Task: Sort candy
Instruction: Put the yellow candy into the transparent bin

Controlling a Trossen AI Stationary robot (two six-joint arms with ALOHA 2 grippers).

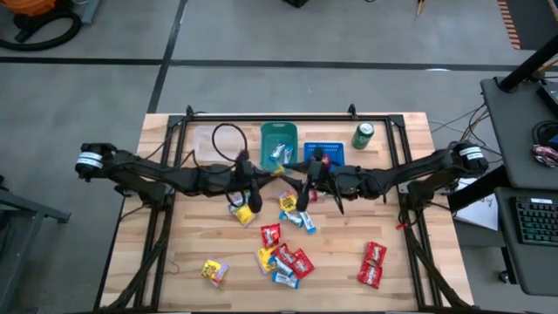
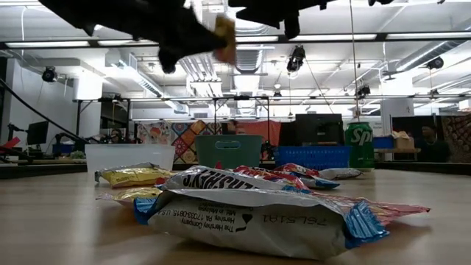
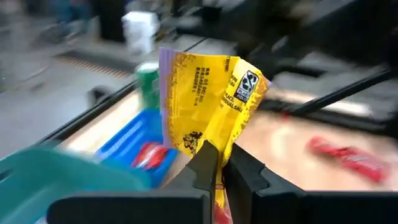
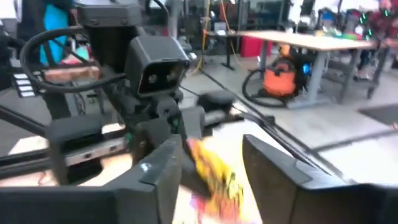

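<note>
A: Which arm has the candy?

B: The left gripper [image 3: 217, 163]. Its dark fingers are pinched together on a crinkled yellow foil-wrapped candy [image 3: 208, 93], which stands up out of the jaws, long axis roughly in line with the fingers. In the overhead picture it sits just left of centre [image 1: 246, 212], lifted off the table.

A: And the right gripper [image 4: 211, 165]?

B: Just beside it, centre frame from above. Its fingers stand apart with nothing gripped; through the gap the yellow wrapper shows, close in front of the left arm's wrist.

A: So what does the next move turn on?

B: I judge it's a carry to a bin. The teal plastic bin [image 1: 279, 142] and the blue slotted plastic basket [image 1: 324, 152] lie above the grippers in the overhead picture, near the table's far edge, with the green drink can [image 1: 363, 135] right of them. The left arm is nearer the teal one.

A: The surface?

B: A light wooden table top [image 1: 187, 253], with loose red, yellow and pale-blue wrapped candies [image 1: 283, 257] scattered lower centre and lower right. Workshop benches stand behind.
</note>
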